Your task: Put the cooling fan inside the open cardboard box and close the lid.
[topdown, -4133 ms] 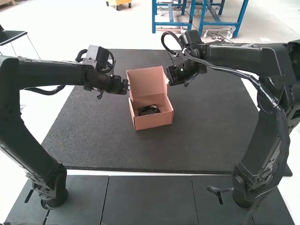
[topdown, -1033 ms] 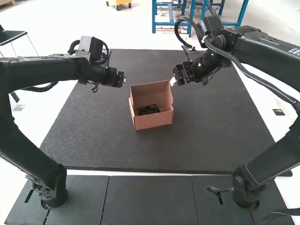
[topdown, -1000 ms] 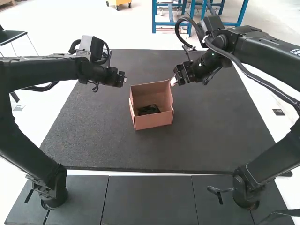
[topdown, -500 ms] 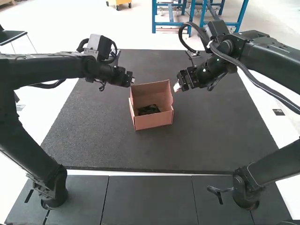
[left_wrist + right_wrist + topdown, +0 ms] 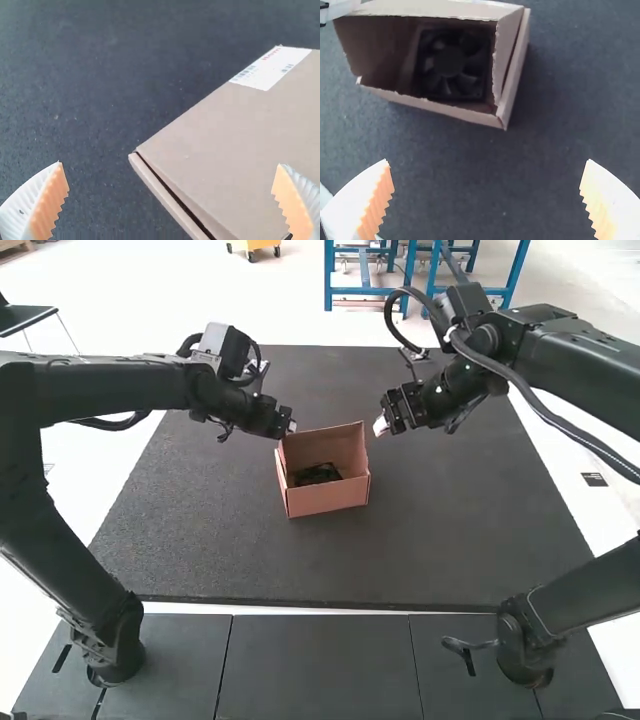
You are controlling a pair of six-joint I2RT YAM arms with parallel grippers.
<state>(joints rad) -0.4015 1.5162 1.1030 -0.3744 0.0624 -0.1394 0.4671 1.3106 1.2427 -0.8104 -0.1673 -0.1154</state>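
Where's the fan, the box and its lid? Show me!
cooling fan [image 5: 449, 60]: right wrist view, on its round hub.
cardboard box [image 5: 328, 496]: high view, on its front wall.
lid [image 5: 322, 444]: high view, on its inner face.

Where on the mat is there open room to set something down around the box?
The mat is bare between the cardboard box and the mat's near edge, and broadly to the box's left and right. It is crowded behind the box, where the left gripper and right gripper flank the upright lid.
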